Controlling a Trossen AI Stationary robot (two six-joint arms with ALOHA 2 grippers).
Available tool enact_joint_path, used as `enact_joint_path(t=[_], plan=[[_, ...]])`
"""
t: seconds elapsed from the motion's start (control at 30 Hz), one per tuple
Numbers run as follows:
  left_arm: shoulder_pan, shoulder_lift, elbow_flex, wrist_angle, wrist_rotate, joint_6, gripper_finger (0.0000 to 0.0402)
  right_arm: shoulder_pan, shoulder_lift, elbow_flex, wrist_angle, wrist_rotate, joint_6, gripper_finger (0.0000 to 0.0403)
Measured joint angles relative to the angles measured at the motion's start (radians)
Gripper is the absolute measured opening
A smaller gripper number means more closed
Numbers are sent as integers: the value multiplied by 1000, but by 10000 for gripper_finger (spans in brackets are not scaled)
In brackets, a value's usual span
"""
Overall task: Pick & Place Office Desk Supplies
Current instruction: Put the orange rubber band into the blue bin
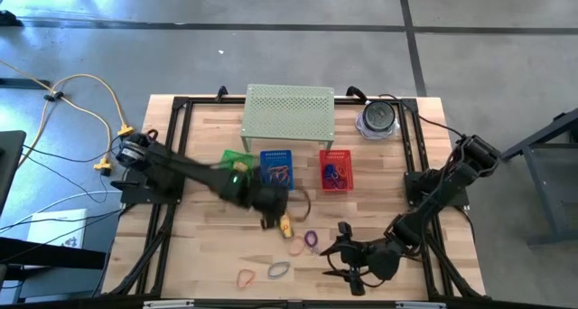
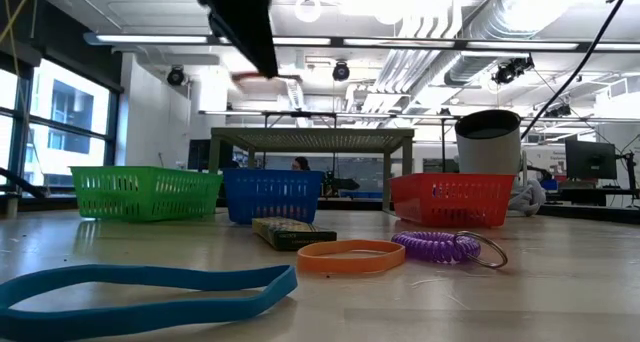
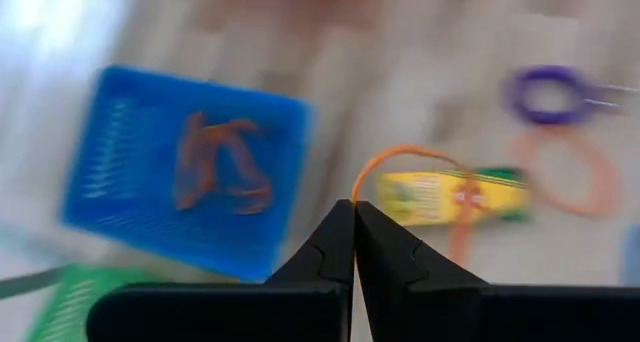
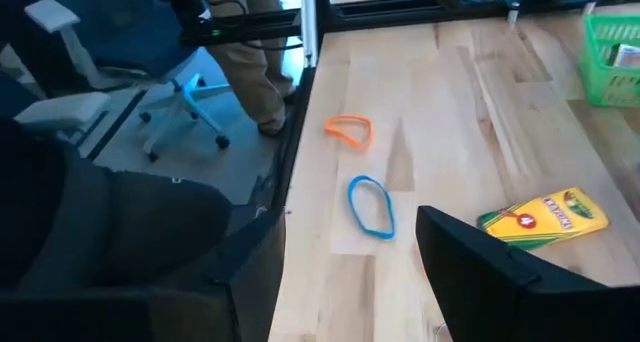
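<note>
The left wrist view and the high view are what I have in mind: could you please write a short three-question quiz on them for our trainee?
1. True or false: the left gripper has its jaws shut on an orange rubber band.
2. Which basket holds the loose orange bands? A) green B) blue C) red
3. Short answer: are the jaws of the right gripper, which faces the yellow crayon box, open or shut?

Key: 1 true. 2 B, the blue basket. 3 open.
</note>
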Motion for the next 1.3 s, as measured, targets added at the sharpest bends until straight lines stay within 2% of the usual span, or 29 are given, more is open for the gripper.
enact_joint_path(t=[0.1, 0.2, 0.43, 0.73, 0.87, 1.03, 1.3], plan=[[90, -1, 2, -62, 1, 0, 0, 14, 0, 0, 3, 5, 37, 215], [177, -1, 2, -66, 14, 9, 0, 32, 0, 0, 7, 61, 93, 215], [332, -1, -8, -66, 141, 61, 0, 80, 0, 0, 7, 139, 136, 215], [361, 1, -78, 23, 153, 128, 0, 126, 0, 0, 7, 231, 205, 215], [375, 4, -115, 60, 206, 165, 0, 139, 2, 0, 15, 254, 226, 215], [393, 5, -175, 96, 209, 190, 4, 144, 46, -1, 48, 274, 257, 215], [399, 5, -186, 164, 207, 219, 47, 137, 68, -1, 83, 261, 263, 215]])
